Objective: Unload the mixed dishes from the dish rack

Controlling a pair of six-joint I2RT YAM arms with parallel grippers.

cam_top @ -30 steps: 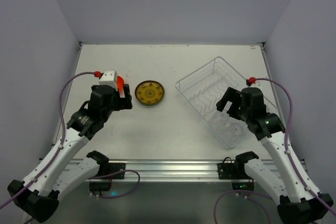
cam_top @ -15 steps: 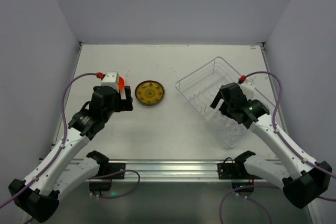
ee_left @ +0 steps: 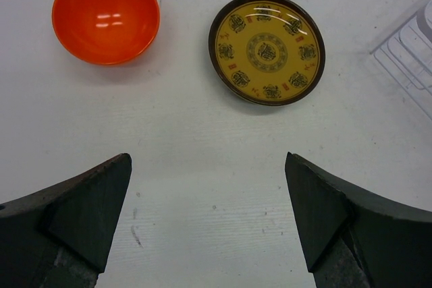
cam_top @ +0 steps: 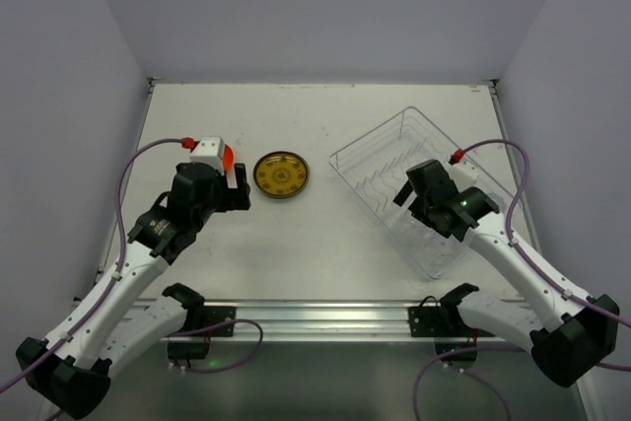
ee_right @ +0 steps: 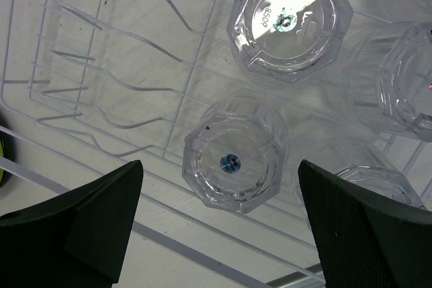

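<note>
Right wrist view: my right gripper [ee_right: 219, 166] hangs wide open directly over a cup [ee_right: 231, 164] in the rack [cam_top: 371, 135], lined up, I judge, for a grab. Left gripper [ee_left: 207, 160], also wide, hovers empty near the bowl [ee_left: 106, 15] and plate [ee_left: 266, 48], both already unloaded.

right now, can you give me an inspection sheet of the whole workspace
Surface: white table, lightly scuffed.
Job's things: orange bowl and patterned plate lie on the table, apart; several clear cups sit in the dish rack; other plates not seen.
Clutter: nothing seen.
Grippers: left gripper open and empty, over bare table short of the bowl and plate; right gripper open, above a cup in the rack.
Cables: purple cables loop along both arms, away from the dishes.
Surroundings: plain walls on three sides.
</note>
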